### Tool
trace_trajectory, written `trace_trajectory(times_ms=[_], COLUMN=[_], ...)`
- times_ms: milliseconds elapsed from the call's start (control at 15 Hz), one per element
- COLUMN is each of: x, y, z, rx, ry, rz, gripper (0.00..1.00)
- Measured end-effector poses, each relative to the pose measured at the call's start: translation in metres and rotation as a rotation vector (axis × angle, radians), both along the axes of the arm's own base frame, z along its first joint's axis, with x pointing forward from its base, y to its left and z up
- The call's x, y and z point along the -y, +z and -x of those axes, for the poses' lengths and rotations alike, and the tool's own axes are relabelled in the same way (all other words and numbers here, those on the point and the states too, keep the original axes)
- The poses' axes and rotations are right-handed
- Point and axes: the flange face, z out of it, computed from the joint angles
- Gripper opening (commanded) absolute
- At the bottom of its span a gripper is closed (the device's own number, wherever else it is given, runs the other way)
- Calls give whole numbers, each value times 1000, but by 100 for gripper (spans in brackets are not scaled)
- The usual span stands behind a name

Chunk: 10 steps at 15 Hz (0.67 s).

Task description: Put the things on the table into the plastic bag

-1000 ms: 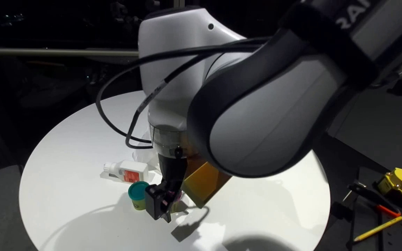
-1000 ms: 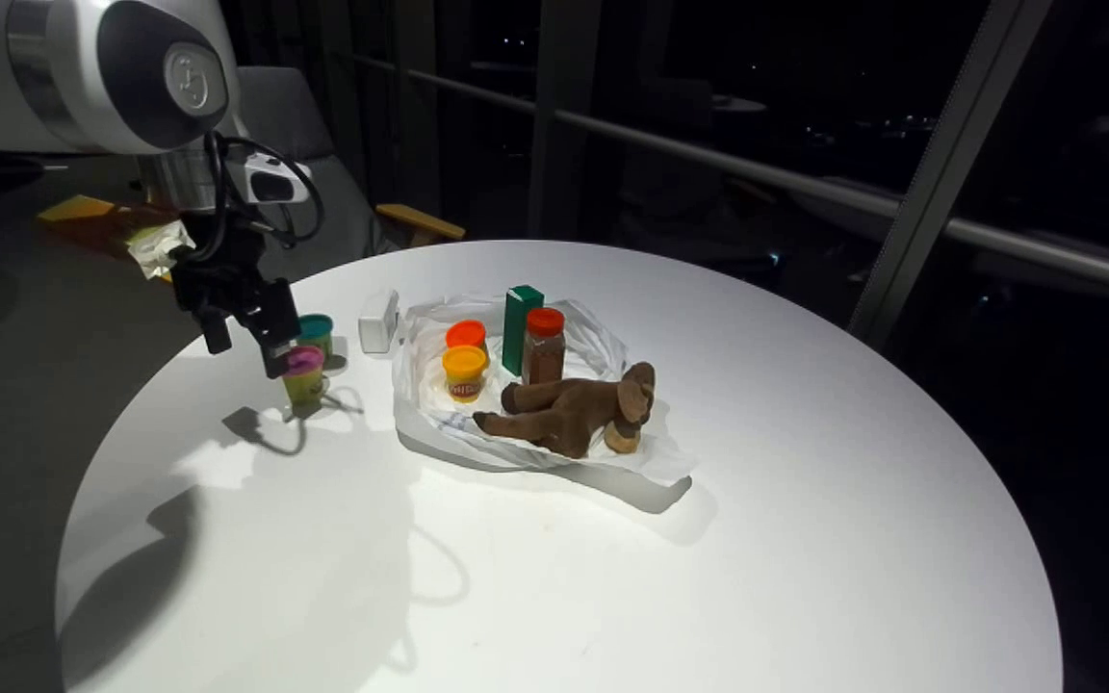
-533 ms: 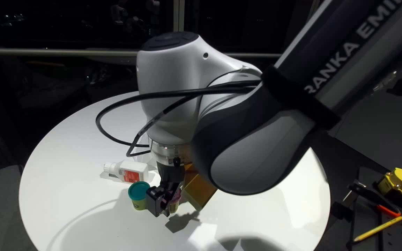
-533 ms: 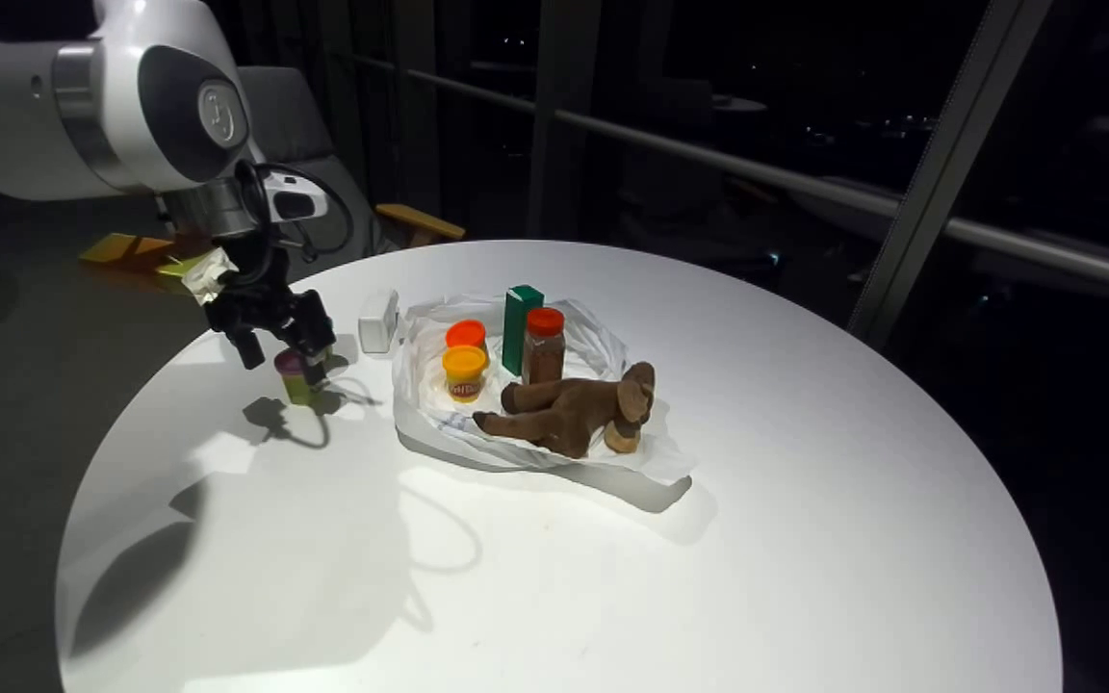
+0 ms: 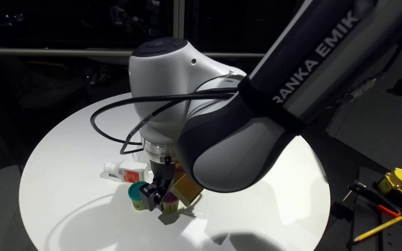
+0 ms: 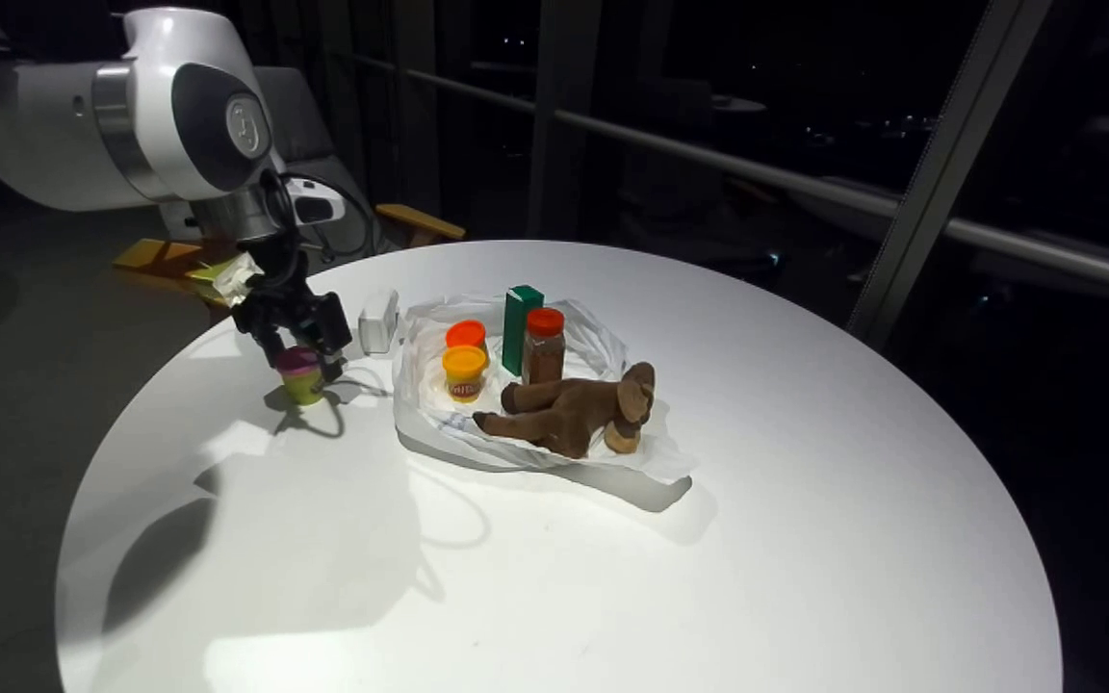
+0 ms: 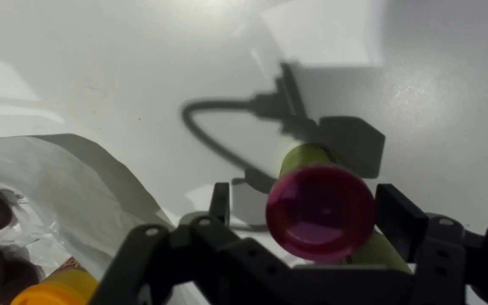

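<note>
In the wrist view your black gripper (image 7: 305,201) stands spread with nothing pinched, the small yellow plastic tub with the round magenta lid (image 7: 320,214) between its jaws but close to the finger (image 7: 398,220) farther from the crumpled white plastic bag (image 7: 66,190), a clear gap on the bag's side, so I'd centre over it before closing. In an exterior view you have that tub upright on the round white table (image 6: 805,539), outside the bag and apart from it. In an exterior view the yellow tub with the teal lid (image 5: 136,193) is just beside the gripper, so a sideways shift could knock it.
</note>
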Motion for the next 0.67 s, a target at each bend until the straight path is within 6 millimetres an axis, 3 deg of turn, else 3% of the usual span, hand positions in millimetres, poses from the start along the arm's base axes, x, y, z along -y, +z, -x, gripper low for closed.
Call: trace_trajectory(times_ms=[267, 533, 667], x=[-1, 0, 1], y=[1, 4, 15], z=[-3, -4, -6], rx=[6, 9, 19], ry=[-1, -3, -11], rz=[-1, -2, -6], gripper=[28, 28, 28])
